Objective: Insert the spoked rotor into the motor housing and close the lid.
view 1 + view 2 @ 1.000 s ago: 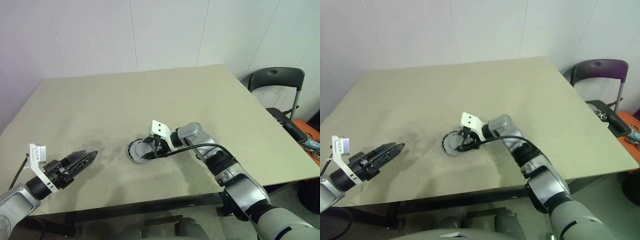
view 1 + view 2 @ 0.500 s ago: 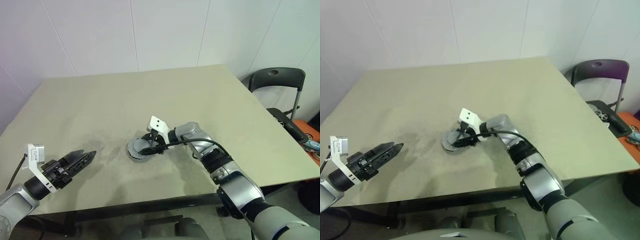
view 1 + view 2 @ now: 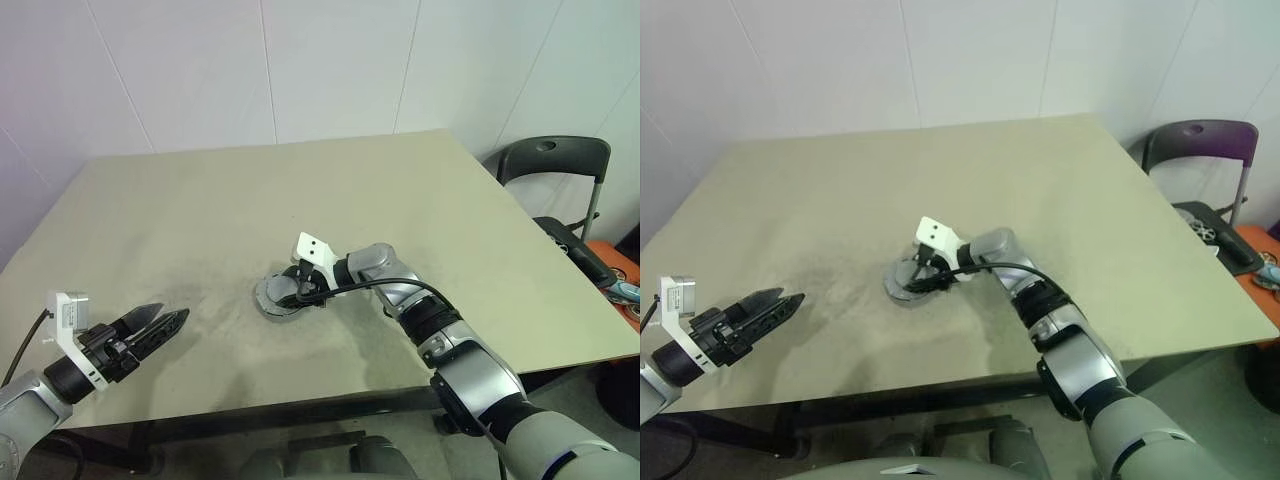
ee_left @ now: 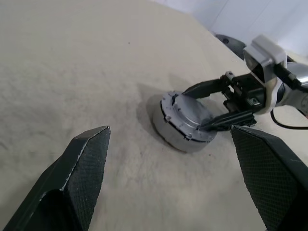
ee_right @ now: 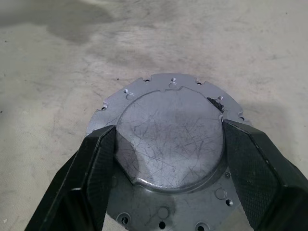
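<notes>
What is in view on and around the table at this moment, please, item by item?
lid: one, grey with raised centre up, near the table's middle front, between the right tool's fingers.
table: one, beige, under everything.
chair: one, black, beyond the table's right edge.
left tool: one, black fingers apart, holding nothing, over the table's front left.
right tool: one, black, a finger at either side of the lid's raised centre.
</notes>
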`<state>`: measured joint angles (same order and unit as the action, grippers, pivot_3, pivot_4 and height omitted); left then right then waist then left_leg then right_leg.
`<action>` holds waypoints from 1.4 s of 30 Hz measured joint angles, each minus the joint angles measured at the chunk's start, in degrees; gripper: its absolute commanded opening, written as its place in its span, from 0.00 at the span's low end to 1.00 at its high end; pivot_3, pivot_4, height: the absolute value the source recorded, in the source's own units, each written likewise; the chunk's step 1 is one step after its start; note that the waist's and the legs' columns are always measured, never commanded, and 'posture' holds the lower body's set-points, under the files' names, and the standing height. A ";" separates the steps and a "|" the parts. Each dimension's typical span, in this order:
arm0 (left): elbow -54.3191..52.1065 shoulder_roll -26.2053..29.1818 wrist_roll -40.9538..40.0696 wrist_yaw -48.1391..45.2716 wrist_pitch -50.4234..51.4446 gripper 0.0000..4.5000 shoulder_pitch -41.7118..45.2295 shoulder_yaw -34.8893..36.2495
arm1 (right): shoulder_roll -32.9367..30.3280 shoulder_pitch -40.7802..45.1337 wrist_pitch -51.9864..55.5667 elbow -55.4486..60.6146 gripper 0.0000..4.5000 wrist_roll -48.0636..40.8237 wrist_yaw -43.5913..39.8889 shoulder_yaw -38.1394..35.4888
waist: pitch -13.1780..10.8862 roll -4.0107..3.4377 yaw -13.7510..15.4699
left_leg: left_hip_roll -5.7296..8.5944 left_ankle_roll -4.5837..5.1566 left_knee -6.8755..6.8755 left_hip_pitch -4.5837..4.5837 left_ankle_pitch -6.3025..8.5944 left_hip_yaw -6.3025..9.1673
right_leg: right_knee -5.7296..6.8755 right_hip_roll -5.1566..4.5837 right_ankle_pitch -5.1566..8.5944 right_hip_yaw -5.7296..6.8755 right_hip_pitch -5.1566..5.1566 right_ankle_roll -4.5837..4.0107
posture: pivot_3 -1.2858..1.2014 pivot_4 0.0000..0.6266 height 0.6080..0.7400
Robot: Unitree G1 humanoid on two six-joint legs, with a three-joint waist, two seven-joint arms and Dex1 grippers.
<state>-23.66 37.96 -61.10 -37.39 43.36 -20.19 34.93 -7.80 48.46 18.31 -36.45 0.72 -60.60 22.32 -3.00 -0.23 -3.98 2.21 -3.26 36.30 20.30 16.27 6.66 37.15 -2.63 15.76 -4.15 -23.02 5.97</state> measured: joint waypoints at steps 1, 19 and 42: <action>-0.05 0.00 0.21 -0.09 -0.05 0.95 0.00 0.00 | 0.06 0.00 -0.05 0.00 0.68 0.18 -0.01 0.00 | 0.00 0.00 0.00 | 0.00 0.00 0.00 -0.02 0.00 0.00 | 0.01 0.00 0.00 0.00 0.01 0.00 | 0.52 0.00 1.00; -0.11 -0.40 1.86 -0.86 -0.42 0.95 0.72 -0.44 | 1.50 0.71 1.07 -2.18 0.68 1.32 1.73 0.44 | 0.03 0.04 -0.06 | -0.03 0.00 -0.04 -0.88 0.00 0.00 | 0.00 0.07 0.12 0.00 0.82 -0.19 | 0.52 0.00 1.00; 16.90 -1.55 28.06 -2.63 -12.28 0.00 21.38 -25.91 | 1.36 0.94 0.52 -2.06 0.68 1.58 1.32 1.05 | 0.07 0.10 0.01 | -0.01 -0.04 -0.11 -0.85 -0.02 0.04 | 0.01 0.10 0.02 0.00 0.77 -0.03 | 0.52 0.00 1.00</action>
<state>-6.77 36.41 -33.04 -40.01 31.08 1.20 9.02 -6.44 49.40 18.83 -38.51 2.29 -59.28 23.36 -2.93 -0.14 -3.97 2.20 -3.30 36.19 19.45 16.25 6.69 37.16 -2.53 15.78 -4.15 -22.25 5.94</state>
